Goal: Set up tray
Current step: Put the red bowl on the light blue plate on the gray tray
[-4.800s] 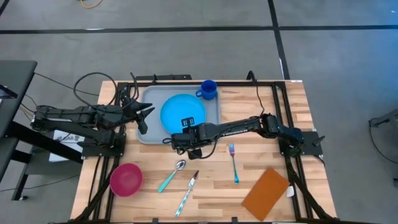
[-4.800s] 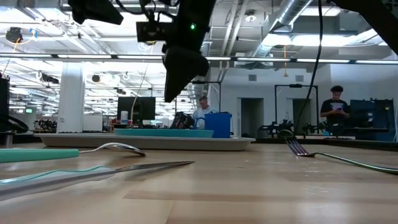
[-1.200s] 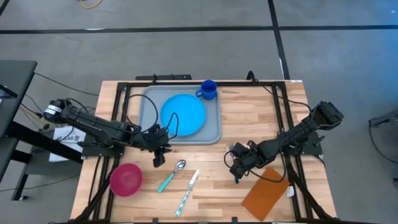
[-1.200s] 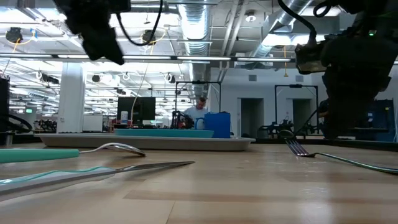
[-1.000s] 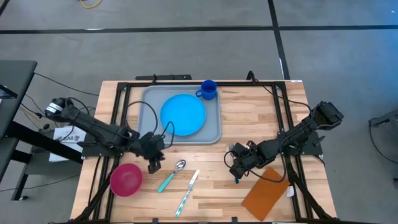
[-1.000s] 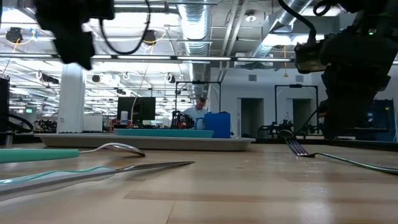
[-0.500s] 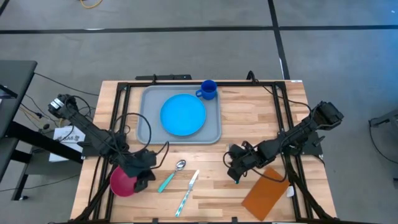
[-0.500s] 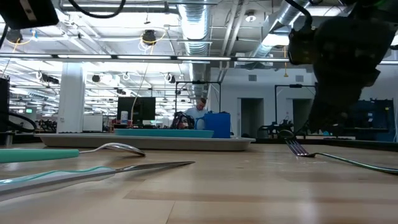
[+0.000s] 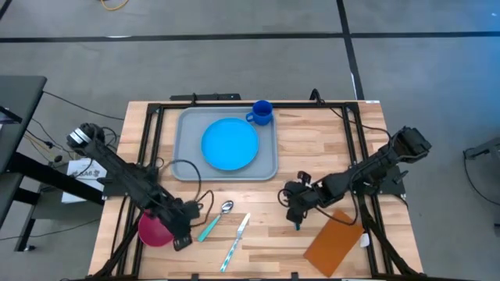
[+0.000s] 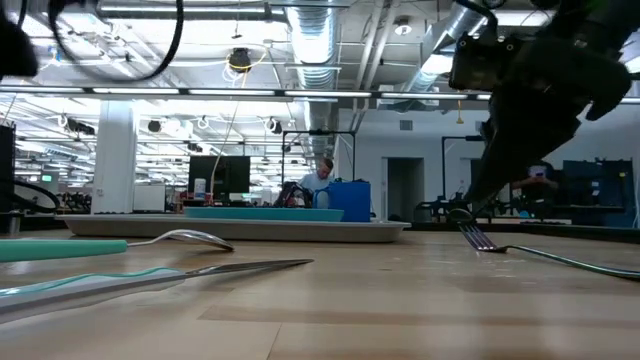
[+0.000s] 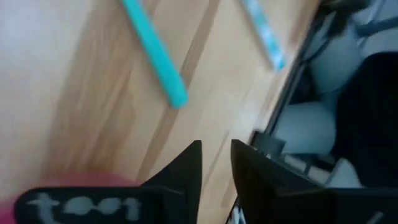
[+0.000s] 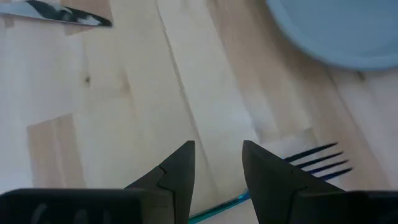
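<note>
The light grey-blue tray (image 9: 186,160) lies at the table's far middle and carries a round blue plate (image 9: 230,143) and a blue cup (image 9: 262,113). My left gripper (image 9: 181,238) hovers open between the pink bowl (image 9: 155,231) and the teal-handled spoon (image 9: 212,221). In its wrist view the narrow finger gap (image 11: 215,163) holds nothing, and the bowl's rim (image 11: 81,182) shows beside it. My right gripper (image 9: 294,204) stands open over the fork; the tines (image 12: 320,158) lie beside one finger and the gap (image 12: 217,157) is empty.
A patterned knife (image 9: 234,240) lies near the spoon at the near middle. A rust-brown napkin (image 9: 334,240) lies at the near right corner. Black frame rails (image 9: 355,156) run along the table's left, right and far sides. Bare wood lies between the tray and the cutlery.
My left gripper has swung from beside the tray's near left corner toward the table's near edge, and now stands between the pink bowl and the spoon. My right gripper has rolled about its own axis while moving from the tray's near edge to over the fork. Nothing on the table has moved.
</note>
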Controlling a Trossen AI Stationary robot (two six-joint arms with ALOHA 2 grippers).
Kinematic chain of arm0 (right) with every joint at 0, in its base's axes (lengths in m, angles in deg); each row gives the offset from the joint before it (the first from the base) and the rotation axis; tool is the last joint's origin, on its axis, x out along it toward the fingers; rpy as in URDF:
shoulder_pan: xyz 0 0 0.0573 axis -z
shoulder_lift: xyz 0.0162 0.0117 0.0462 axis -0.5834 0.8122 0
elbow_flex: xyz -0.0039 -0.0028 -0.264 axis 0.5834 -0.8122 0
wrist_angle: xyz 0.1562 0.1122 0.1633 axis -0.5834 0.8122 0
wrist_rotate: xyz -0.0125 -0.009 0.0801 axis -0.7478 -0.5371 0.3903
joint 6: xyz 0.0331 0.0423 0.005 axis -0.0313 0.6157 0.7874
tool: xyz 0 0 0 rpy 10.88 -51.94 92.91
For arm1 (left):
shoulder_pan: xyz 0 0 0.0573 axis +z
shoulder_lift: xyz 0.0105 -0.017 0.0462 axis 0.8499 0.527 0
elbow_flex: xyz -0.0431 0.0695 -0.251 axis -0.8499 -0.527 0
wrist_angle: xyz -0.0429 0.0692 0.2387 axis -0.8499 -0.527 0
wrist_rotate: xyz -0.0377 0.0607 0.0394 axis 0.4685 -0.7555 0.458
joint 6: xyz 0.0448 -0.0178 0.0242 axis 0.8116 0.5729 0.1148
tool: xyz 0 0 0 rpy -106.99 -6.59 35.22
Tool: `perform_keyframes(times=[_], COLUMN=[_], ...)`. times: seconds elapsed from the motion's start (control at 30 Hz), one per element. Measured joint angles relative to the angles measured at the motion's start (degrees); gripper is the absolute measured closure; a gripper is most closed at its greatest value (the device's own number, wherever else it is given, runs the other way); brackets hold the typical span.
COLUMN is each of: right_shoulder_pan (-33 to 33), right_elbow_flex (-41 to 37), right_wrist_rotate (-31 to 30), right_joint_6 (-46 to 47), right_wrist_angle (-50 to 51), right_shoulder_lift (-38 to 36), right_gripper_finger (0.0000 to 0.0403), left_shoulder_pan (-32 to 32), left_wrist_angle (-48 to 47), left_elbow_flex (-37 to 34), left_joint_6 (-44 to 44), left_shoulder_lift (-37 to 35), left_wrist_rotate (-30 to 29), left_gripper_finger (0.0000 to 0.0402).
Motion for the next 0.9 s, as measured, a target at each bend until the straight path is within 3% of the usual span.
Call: perform_keyframes(times=[0.17,0.3,0.37,0.47,0.67,0.9], right_shoulder_pan=[3.75,6.66,7.79,9.20,11.02,11.42], right_elbow_flex=[3.42,6.44,7.61,8.25,8.25,8.25], right_wrist_rotate=[-0.08,-0.10,-0.12,-0.12,-0.11,-0.10], right_joint_6=[-6.47,-12.66,-15.18,-17.67,-18.30,-18.17], right_wrist_angle=[2.24,2.00,1.87,1.85,2.49,2.28], right_shoulder_lift=[0.00,0.00,-0.02,-0.02,-0.02,-0.02], right_gripper_finger=[0.0278,0.0278,0.0278,0.0278,0.0278,0.0278], left_shoulder_pan=[0.00,0.09,0.09,-0.40,-2.85,-4.47], left_wrist_angle=[0.07,-1.90,-5.39,-10.69,-13.84,-19.09], left_elbow_flex=[1.73,4.30,6.42,9.44,11.21,11.22], left_joint_6=[-1.42,-9.60,-14.52,-18.77,-16.56,-17.12], left_shoulder_lift=[6.37,9.02,9.77,10.76,13.16,15.22], left_wrist_rotate=[10.89,22.42,24.11,20.49,5.22,7.65], left_gripper_finger=[0.0303,0.0304,0.0309,0.0319,0.0338,0.0356])
